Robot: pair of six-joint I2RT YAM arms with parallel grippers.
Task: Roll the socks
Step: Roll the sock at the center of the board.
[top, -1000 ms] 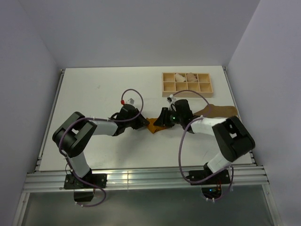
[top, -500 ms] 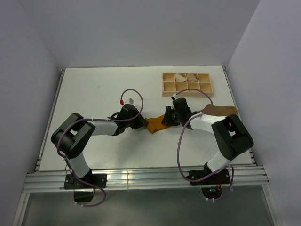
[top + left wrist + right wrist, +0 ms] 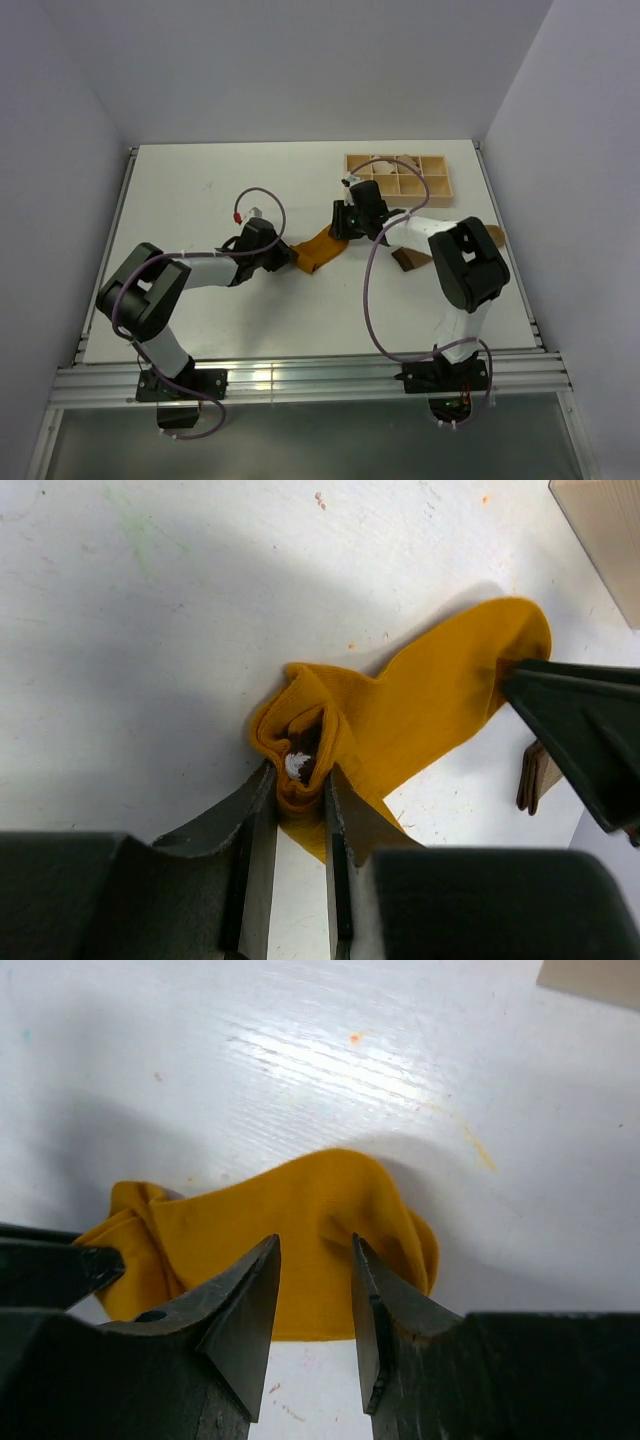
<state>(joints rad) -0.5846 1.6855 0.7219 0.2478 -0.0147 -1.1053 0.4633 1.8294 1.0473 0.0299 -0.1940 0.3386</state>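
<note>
Seen from the top camera, the mustard sock lies near the middle of the table, a little toward the far edge, drawn out as a slanted strip between the two arms. The left gripper is at its nearer end and the right gripper at its farther end. The tan-brown sock lies well apart from them toward the right edge, mostly hidden under the right arm, and a wooden tray sits at the far right corner. In the left wrist view, the left gripper is clenched on a bunched, curled end of the mustard sock, with a speck of white showing inside the curl. The rest of the fabric runs flat across the table to a dark finger of the other gripper at its rounded tip. In the right wrist view, the right gripper stands astride that rounded end of the mustard sock. Its jaws are part way apart with a small pucker of cloth between them, and I cannot tell whether they pinch the cloth or only hover over it. By my reading the work is at an early stage: one end is gathered as the start of a roll, most of this sock is unrolled, and the tan-brown sock looks untouched.
</note>
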